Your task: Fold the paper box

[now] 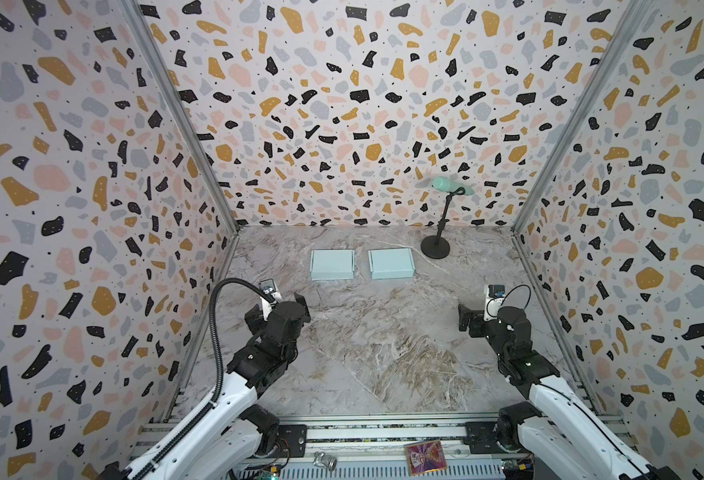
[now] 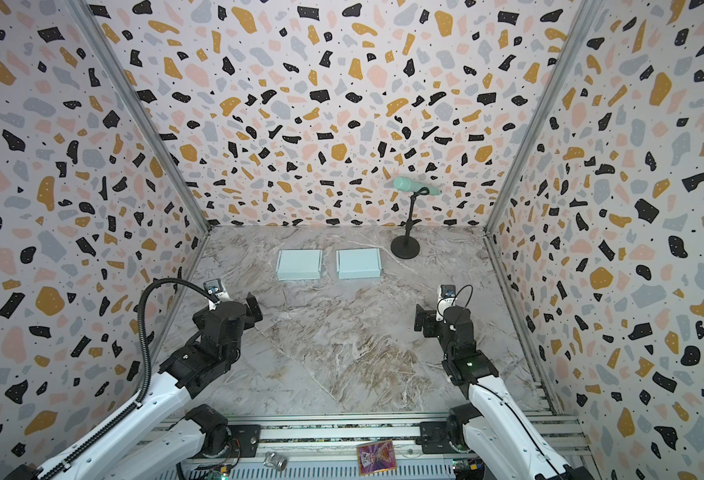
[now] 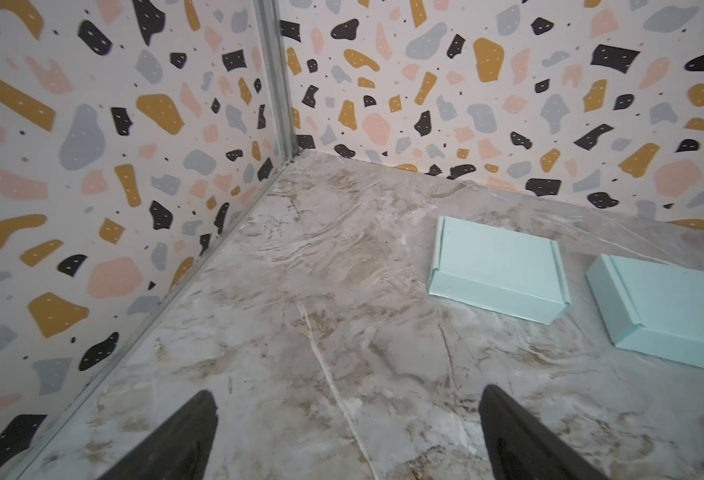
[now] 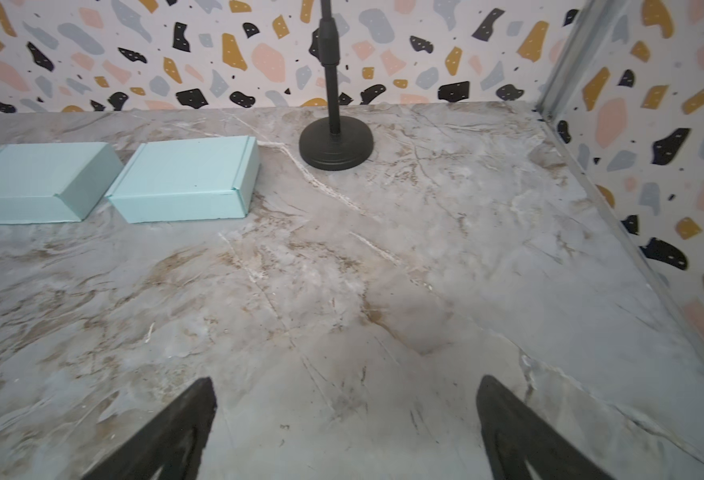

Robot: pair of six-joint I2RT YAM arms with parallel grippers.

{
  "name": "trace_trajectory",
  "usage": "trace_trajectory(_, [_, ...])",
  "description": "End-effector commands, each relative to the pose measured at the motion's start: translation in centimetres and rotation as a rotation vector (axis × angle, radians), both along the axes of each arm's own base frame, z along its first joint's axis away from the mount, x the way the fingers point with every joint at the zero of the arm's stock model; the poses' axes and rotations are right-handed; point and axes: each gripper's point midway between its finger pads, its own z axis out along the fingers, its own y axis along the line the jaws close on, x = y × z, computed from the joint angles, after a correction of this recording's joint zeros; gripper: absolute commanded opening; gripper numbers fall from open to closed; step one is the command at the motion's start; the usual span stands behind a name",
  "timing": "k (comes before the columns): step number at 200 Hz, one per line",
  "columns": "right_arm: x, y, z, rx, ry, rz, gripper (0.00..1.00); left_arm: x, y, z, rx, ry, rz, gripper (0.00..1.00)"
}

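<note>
Black jaws on both arms stand released, empty, toward the bench (image 1: 383, 353) front corners. Closed paper box (image 1: 332, 264) and twin box (image 1: 391, 263) sit near the back edge, well apart from the jaws. Both look folded already; keep arms clear, no nudging.

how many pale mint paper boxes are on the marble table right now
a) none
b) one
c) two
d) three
c: in a top view a pale mint paper box and a second pale mint paper box lie side by side with a gap between them, both closed.
</note>
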Motion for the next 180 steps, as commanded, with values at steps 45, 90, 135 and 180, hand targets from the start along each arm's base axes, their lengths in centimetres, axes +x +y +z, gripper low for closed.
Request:
trace_trajectory(45, [-0.8, -1.7, 1.6, -0.094, -0.205, -0.037, 0.99, -0.3, 3.2, -0.7, 0.201, -0.074, 0.152, 1.00])
trace_trajectory(90, [-0.4, -2.3, -0.2, -0.133, -0.164, -0.050, 0.99, -0.2, 4.0, -3.7, 0.275, -0.030, 0.219, 1.00])
trace_trajectory(135, [-0.7, -3.3, -2.0, -0.123, -0.178, -0.086, 0.99, 0.0, 4.3, -5.7, 0.236, -0.066, 0.212, 1.00])
trace_trajectory(180, [-0.5, -3.7, -2.2, -0.118, -0.211, -0.093, 0.99, 0.3, 5.2, -6.8, 0.181, -0.101, 0.203, 1.00])
